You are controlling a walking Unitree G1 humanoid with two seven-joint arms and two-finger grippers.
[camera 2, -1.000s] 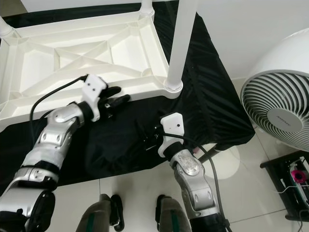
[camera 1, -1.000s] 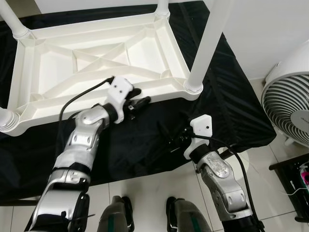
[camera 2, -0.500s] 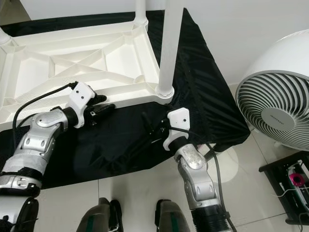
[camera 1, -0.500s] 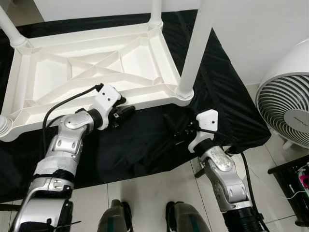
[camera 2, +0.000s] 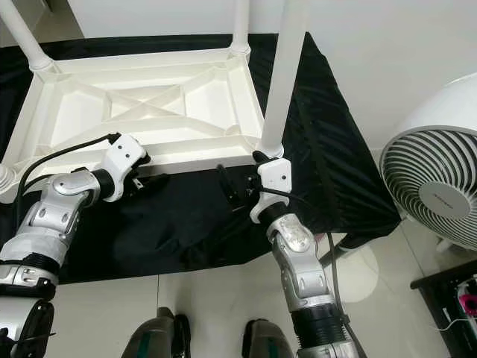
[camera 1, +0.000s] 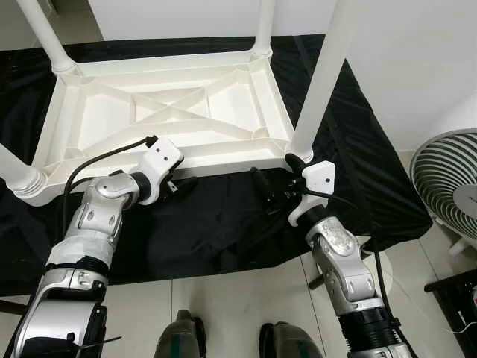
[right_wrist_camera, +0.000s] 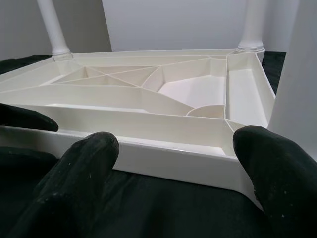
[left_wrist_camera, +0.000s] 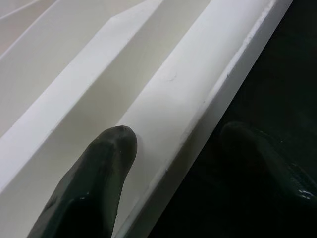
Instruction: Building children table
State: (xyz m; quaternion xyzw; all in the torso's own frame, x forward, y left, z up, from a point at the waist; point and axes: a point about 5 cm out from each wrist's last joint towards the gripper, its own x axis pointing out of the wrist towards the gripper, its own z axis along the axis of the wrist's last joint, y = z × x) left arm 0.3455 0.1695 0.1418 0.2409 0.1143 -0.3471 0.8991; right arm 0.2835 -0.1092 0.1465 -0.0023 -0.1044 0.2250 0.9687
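Since a second ago, closer in on the near rim of the upturned white children table (camera 1: 168, 112) lying on the black-draped counter (camera 1: 358, 156): left gripper (left_wrist_camera: 173, 148) with jaws apart astride the rim, right gripper (camera 1: 267, 192) wide open just short of the near right corner. Probably gripping the rim to turn the table round flat on the counter; next, turning it with the left gripper, the right staying open off the rim. From the left wrist, one finger (left_wrist_camera: 99, 168) inside the rim, unclear from the head.
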